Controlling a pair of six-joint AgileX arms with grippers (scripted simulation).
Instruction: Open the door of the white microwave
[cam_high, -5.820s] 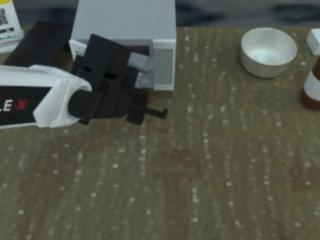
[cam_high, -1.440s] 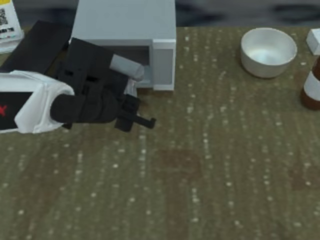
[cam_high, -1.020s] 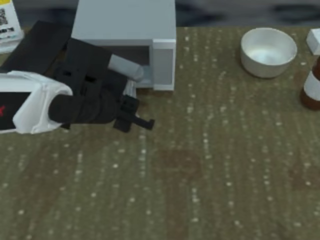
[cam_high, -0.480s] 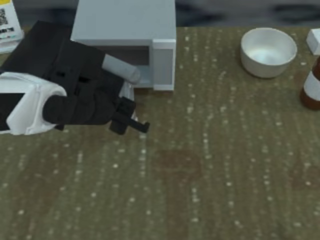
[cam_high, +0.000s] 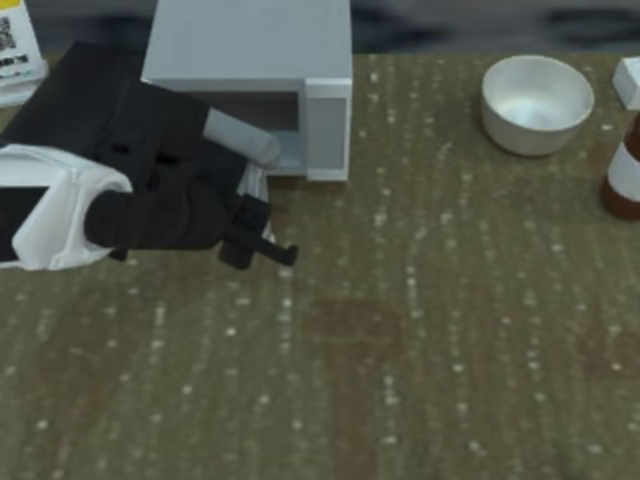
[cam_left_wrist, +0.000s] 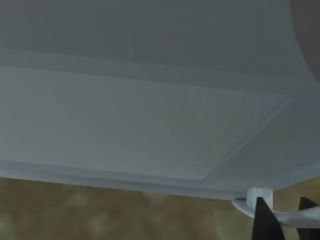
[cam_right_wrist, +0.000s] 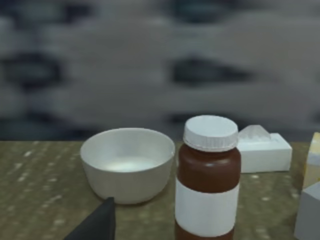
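Since the earlier frame the door (cam_high: 257, 187) has swung wider. The left gripper (cam_left_wrist: 280, 220) is closed on its handle beside the white microwave (cam_high: 250, 60) at the tabletop's far-left edge; right arm parked.

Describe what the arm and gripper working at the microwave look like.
The left arm has a glossy white shell with a black band at the picture's edge, then a matte black cylindrical wrist and blocky black housing. The left gripper is black, with thin flat fingers.

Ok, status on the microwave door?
Left gripper shut on door handle, door part open. White microwave cavity showing. Right arm out of top view. Nothing blocking.
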